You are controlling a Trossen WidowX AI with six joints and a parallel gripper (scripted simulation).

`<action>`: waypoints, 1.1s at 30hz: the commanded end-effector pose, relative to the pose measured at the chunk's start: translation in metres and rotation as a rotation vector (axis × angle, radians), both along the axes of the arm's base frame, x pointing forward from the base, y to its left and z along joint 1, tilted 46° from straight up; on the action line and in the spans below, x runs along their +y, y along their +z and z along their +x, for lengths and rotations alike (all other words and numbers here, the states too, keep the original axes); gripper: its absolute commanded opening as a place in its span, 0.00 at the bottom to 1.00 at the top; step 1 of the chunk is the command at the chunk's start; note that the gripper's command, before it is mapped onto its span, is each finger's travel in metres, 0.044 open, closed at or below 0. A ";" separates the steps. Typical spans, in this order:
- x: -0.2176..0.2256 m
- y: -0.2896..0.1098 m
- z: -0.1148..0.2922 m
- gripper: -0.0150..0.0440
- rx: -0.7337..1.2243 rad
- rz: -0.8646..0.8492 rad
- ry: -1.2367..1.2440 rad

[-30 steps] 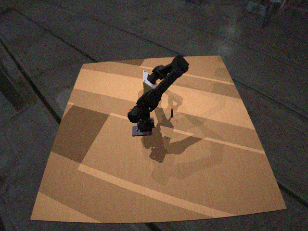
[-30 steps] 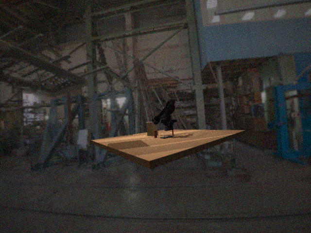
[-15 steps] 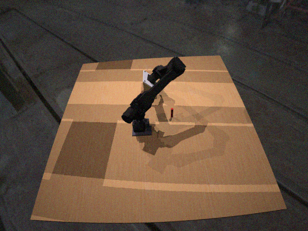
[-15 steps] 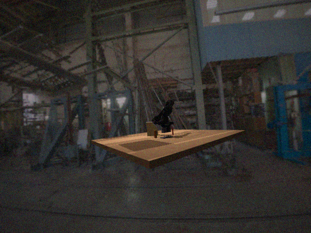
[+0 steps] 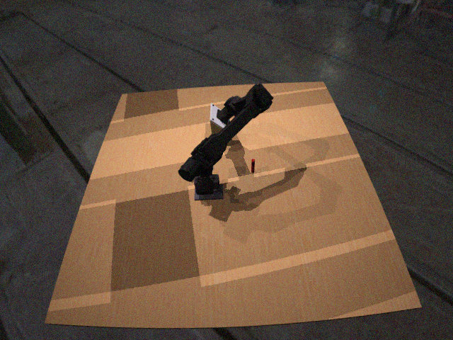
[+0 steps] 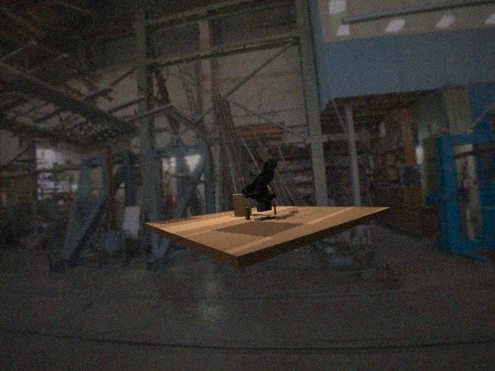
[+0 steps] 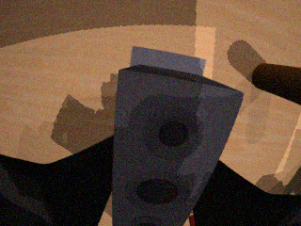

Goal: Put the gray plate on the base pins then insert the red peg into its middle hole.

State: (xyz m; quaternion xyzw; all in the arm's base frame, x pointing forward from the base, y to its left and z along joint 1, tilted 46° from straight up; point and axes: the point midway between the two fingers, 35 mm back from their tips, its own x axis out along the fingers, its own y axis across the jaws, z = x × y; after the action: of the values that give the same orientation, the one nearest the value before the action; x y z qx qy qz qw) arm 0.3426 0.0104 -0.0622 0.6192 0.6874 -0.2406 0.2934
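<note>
- Plate first: the flat gray rectangular plate (image 7: 172, 151) with its dark round holes sits clamped in my black parallel-jaw gripper (image 5: 221, 116), held up off the wooden tabletop (image 5: 255, 256) and tilted, one face toward the wrist camera.
- From the wrist view, a blue-gray slab edge (image 7: 168, 60) peeks out just beyond the plate's far end; I judge it to be the base, though its two pins are hidden from me.
- To do this step well, I should level the plate, line its outer holes over the pins, and lower straight down, releasing only once it lies flat.
- The small red cylindrical peg (image 5: 253, 165) stands upright on the tabletop, well apart from the plate and near my arm's foot.
- A brown cylinder (image 7: 278, 82) lies close on the right in the wrist view; I should keep off it while descending.
- Toward the table edges there is broad room to swing.
</note>
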 end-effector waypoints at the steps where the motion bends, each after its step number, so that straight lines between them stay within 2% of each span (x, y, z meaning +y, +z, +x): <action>1: 0.000 -0.001 0.000 0.25 0.003 -0.004 -0.002; 33: 0.027 -0.029 -0.003 0.25 0.003 -0.002 -0.002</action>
State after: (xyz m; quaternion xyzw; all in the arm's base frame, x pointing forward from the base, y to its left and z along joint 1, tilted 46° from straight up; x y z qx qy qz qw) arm 0.3419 0.0328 -0.0864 0.6182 0.6865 -0.2412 0.2973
